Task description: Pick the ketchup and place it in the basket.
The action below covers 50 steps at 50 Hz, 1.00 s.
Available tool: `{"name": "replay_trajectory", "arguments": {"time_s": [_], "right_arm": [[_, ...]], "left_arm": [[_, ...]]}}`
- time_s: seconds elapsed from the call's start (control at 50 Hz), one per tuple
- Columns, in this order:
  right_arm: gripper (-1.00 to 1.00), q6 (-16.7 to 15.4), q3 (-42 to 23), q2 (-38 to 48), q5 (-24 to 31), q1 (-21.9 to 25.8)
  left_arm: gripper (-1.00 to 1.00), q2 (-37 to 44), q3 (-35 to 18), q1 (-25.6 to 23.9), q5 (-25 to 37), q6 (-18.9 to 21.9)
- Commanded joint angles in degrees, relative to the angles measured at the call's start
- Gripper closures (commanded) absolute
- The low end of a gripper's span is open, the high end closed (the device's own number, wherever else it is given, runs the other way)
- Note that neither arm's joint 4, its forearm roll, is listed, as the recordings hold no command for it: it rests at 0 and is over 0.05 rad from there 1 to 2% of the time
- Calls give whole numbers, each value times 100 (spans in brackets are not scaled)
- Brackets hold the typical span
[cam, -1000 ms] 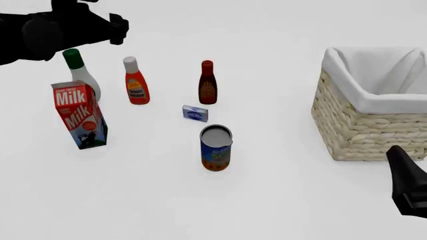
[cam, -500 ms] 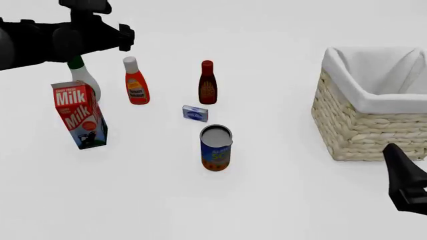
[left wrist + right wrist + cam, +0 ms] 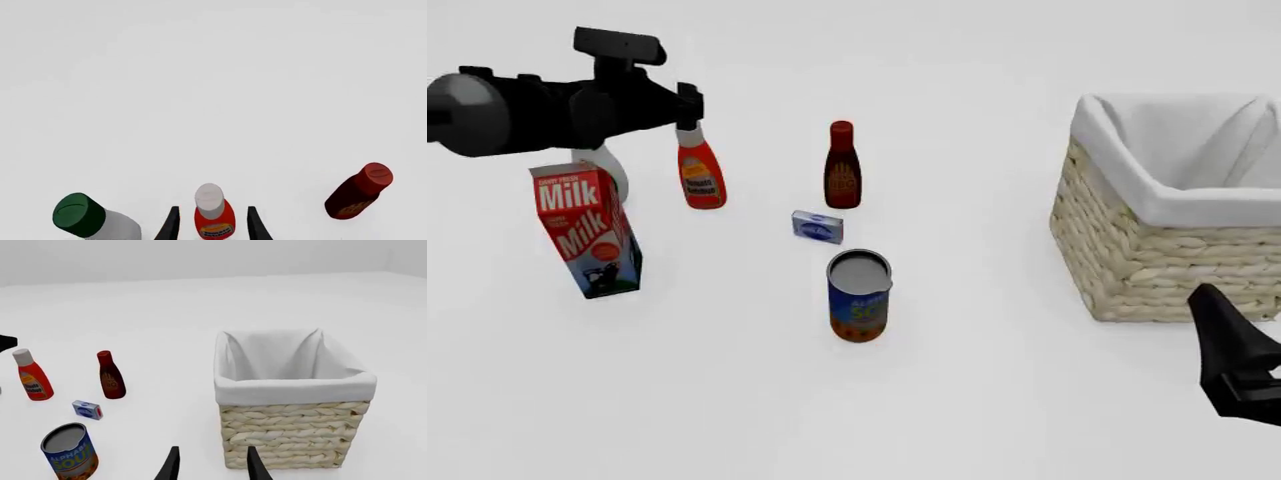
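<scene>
Red ketchup stands upright between the left gripper's wide-apart fingers, untouched. Right gripper open beside basket.

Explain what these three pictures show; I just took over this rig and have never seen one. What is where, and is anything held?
Two robot arms work at a white table. The front view looks over it from above. The left gripper hangs above the ketchup; its own camera shows the open jaws either side of the ketchup's grey cap, nothing gripped. The right gripper waits open near the basket, also holding nothing. Also standing: a milk carton, a green-capped white bottle, a dark brown-red bottle, a soup can and a small blue box.
</scene>
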Motion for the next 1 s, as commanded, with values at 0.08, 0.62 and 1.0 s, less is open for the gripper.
{"name": "replay_trajectory", "arguments": {"time_s": [0.08, 0.62, 1.0], "right_arm": [[-100, 19, 0, 54, -39, -1], [-100, 78, 0, 235, -174, -8], [-100, 103, 1, 260, -177, -10]], "left_arm": [[-100, 273, -84, 25, -80, -31], [-100, 618, -267, 36, -158, -97], [-100, 796, -289, 30, -254, -126]]}}
